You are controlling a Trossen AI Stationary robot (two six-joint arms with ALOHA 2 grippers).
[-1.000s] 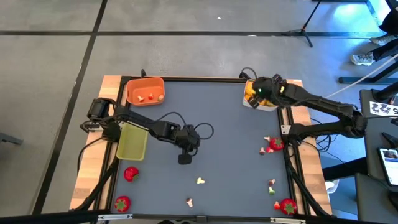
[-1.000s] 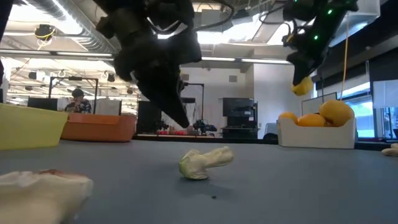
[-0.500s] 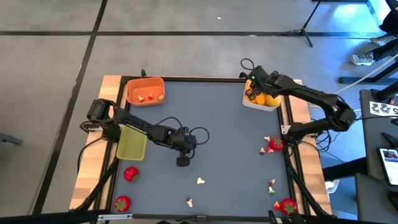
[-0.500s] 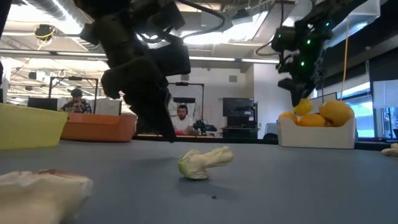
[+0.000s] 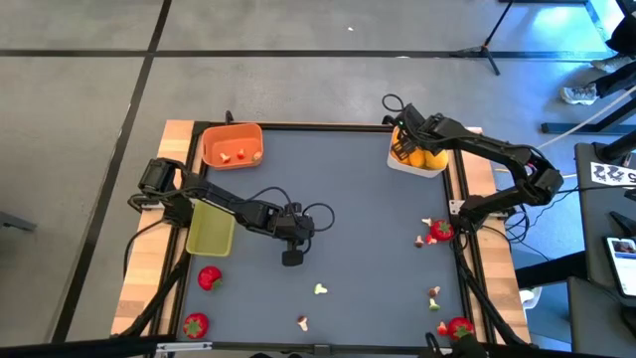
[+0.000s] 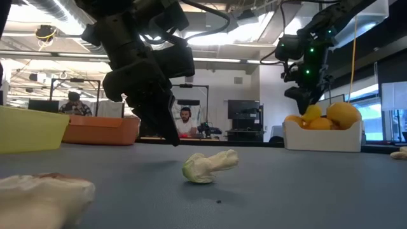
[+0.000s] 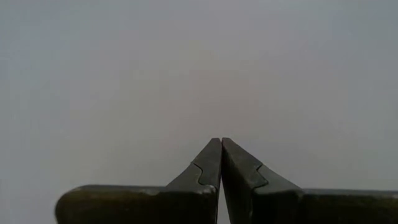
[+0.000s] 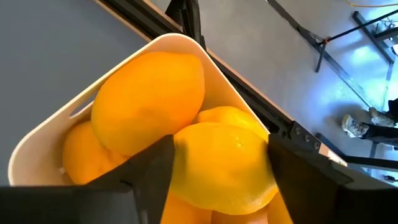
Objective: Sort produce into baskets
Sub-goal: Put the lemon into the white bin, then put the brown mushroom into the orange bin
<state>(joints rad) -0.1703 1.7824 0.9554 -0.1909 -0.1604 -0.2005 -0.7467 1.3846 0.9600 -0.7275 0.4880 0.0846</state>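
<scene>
My right gripper (image 5: 405, 147) hangs over the white basket (image 6: 324, 137) at the far right. Its fingers stand on either side of a yellow lemon (image 8: 224, 168) that lies on top of the other lemons in the basket. My left gripper (image 5: 294, 258) is shut at mid-table, its tip (image 6: 173, 140) just above the mat and holding nothing. A pale green piece (image 5: 320, 289) lies on the mat near it. The orange basket (image 5: 232, 146) and the yellow-green basket (image 5: 211, 226) stand at the left. My right gripper reaches slanting down over the top lemon (image 6: 311, 113), with one finger (image 8: 152, 171) close on each side of it. The lemon rests on the lemons below. I cannot tell whether the fingers touch it.
Red strawberries lie at the near left (image 5: 210, 277) (image 5: 196, 323) and at the right (image 5: 440, 231) (image 5: 459, 329). Small pale bits (image 5: 302, 322) (image 5: 434, 294) lie near the front. The orange basket holds three small pieces. People sit in the room beyond the table.
My right gripper has swung in over the white basket and come down, and the lemon below it has sunk onto the pile of lemons. My left gripper has sunk a little toward the mat and then kept still, shut throughout.
</scene>
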